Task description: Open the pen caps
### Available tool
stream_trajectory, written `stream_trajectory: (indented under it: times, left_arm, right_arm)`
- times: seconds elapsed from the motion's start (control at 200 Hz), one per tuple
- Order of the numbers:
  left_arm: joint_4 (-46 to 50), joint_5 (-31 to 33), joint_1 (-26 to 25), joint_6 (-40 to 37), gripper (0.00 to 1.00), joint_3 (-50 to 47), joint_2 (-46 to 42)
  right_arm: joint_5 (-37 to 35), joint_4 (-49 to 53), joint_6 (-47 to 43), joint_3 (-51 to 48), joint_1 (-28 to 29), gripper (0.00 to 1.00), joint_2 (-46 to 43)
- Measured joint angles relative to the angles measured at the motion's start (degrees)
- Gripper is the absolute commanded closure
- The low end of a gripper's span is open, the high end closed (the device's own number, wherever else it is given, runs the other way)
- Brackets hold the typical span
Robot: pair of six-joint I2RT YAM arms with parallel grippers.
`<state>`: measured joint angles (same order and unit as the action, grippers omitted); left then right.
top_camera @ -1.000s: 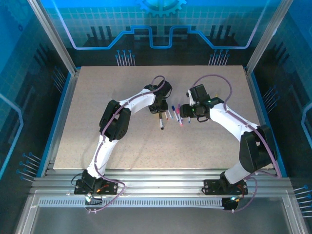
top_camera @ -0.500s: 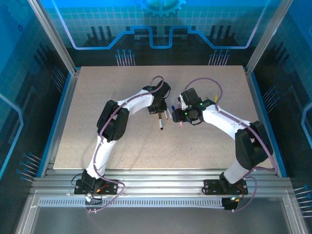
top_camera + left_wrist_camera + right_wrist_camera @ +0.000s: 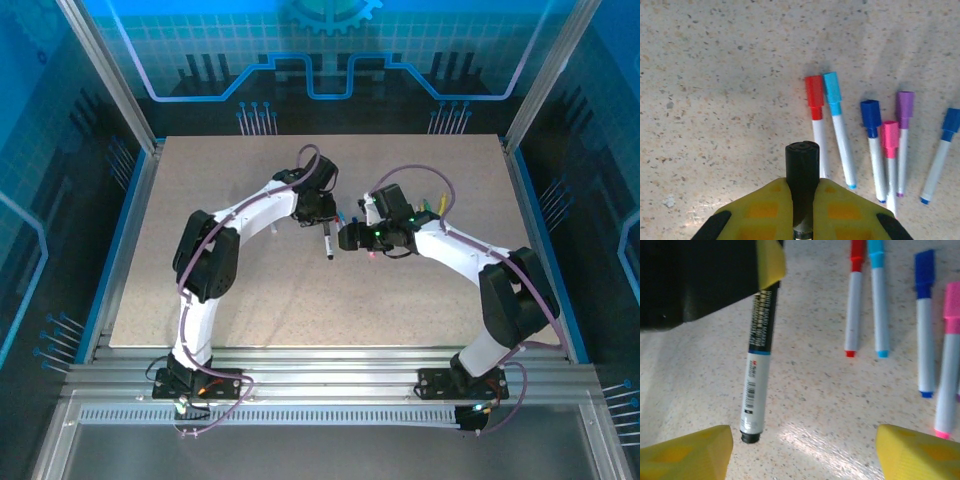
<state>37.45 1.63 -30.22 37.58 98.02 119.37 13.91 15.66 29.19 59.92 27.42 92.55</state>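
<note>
1. The counter carries a small group of pens, which lies just beyond the point where the two pairs of fingers meet.
2. The left fingers are clamped tight on a black pen. It is gripped by its dark upper part, and the rest is held out past the fingertips, clear of the counter.
3. The right fingers are spread wide with nothing between them. The free end of the black pen is just ahead of one of them and is not yet enclosed.
4. Six lying pens can be counted from the left wrist. They are laid side by side on the counter, ahead of the left fingers and a little to one side, and neither pair of fingers touches them.
5. Their caps are turned away from the left fingers: a red cap, a light-blue cap, a dark-blue cap, a pink cap, a purple cap and a blue cap. Each one is seated on its pen.
6. Whether the dark tip at the black pen's free end is its cap cannot be told.
7. The task is judged to be barely begun. One pen is presented for a pull, no cap in sight is off, and all six lying pens are left to be opened.
</note>
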Motion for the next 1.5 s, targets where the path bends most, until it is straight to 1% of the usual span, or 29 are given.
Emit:
stream_trajectory:
  times: [0.115,0.3,0.485,0.801,0.856,0.921,0.936,0.946,0.951,0.971,0.981,0.991,1.016,1.021,1.026,1.036,1.046,1.066,1.186,1.231,1.266,1.501]
  left_arm:
    - [-0.8,-0.9,0.0,0.0,1.00,-1.5,-0.9]
    - [-1.3,-2.2,0.0,0.0,1.00,-2.8,-0.9]
    - [-2.3,-3.5,0.0,0.3,1.00,-3.3,-1.3]
    - [-3.8,-6.3,0.0,1.9,1.00,-3.5,-4.9]
    - [-4.2,-6.5,0.0,2.1,1.00,-3.7,-5.3]
    - [-4.5,-6.5,0.0,2.5,1.00,-3.7,-5.5]
    - [-4.6,-6.5,0.0,2.6,1.00,-3.7,-5.5]
    - [-4.6,-6.5,0.0,2.6,1.00,-3.7,-5.5]
    - [-4.6,-6.5,0.0,2.6,1.00,-3.7,-5.5]
    - [-4.8,-6.5,0.0,2.6,1.00,-3.7,-5.5]
    - [-4.8,-6.5,0.0,2.7,1.00,-3.7,-5.5]
    - [-4.9,-6.5,0.0,2.7,1.00,-3.7,-5.5]
    - [-5.0,-6.5,0.0,2.8,1.00,-3.7,-5.5]
    - [-5.0,-6.5,0.0,2.8,1.00,-3.7,-5.5]
    - [-5.1,-6.6,0.0,2.8,1.00,-3.7,-5.5]
    - [-5.2,-6.6,0.0,2.9,1.00,-3.7,-5.5]
    - [-5.2,-6.5,0.0,2.9,1.00,-3.8,-5.5]
    - [-5.5,-6.5,0.0,2.9,1.00,-3.8,-5.5]
    - [-5.9,-6.4,0.0,2.8,1.00,-4.3,-6.0]
    - [-5.8,-6.3,0.0,2.8,0.88,-4.4,-6.1]
    - [-5.8,-6.2,0.0,2.8,0.85,-4.4,-6.1]
    - [-5.1,-6.0,0.0,2.9,0.84,-4.4,-6.1]
  right_arm:
    - [2.8,-3.4,1.5,-0.6,-0.4,0.19,0.1]
    - [5.9,-6.8,3.2,-0.7,-0.5,0.20,1.9]
    - [7.0,-7.7,4.3,-0.7,-0.5,0.26,4.1]
    - [8.5,-9.6,5.4,-0.3,-0.5,0.36,6.3]
    - [9.0,-9.7,5.6,0.3,-0.5,0.42,7.3]
    - [9.4,-9.9,6.1,1.3,-0.4,0.55,8.4]
    - [9.5,-10.0,5.9,1.6,-0.4,0.61,8.5]
    - [9.6,-10.1,5.9,1.7,-0.4,0.62,8.7]
    - [9.6,-10.1,6.0,1.7,-0.4,0.67,8.7]
    - [9.8,-10.1,6.2,2.0,-0.4,0.76,8.9]
    - [9.8,-10.2,6.1,2.1,-0.4,0.78,9.0]
    - [9.9,-10.2,6.4,2.2,-0.4,0.83,9.0]
    - [10.3,-10.2,6.3,2.5,-0.4,0.88,9.1]
    - [10.3,-10.2,6.3,2.6,-0.4,0.90,9.1]
    - [10.5,-10.2,6.5,2.6,-0.4,0.90,9.2]
    - [10.5,-10.2,6.6,2.8,-0.4,0.93,9.2]
    - [10.6,-10.2,6.6,2.9,-0.3,0.94,9.2]
    - [10.8,-10.2,6.7,3.2,-0.3,1.00,9.3]
    - [10.8,-9.7,6.8,3.5,-0.1,1.00,9.4]
    - [11.0,-9.7,6.8,3.5,-0.1,1.00,9.4]
    - [11.2,-9.7,6.8,3.5,-0.1,1.00,9.4]
    - [12.1,-9.9,6.8,3.1,0.0,1.00,9.3]
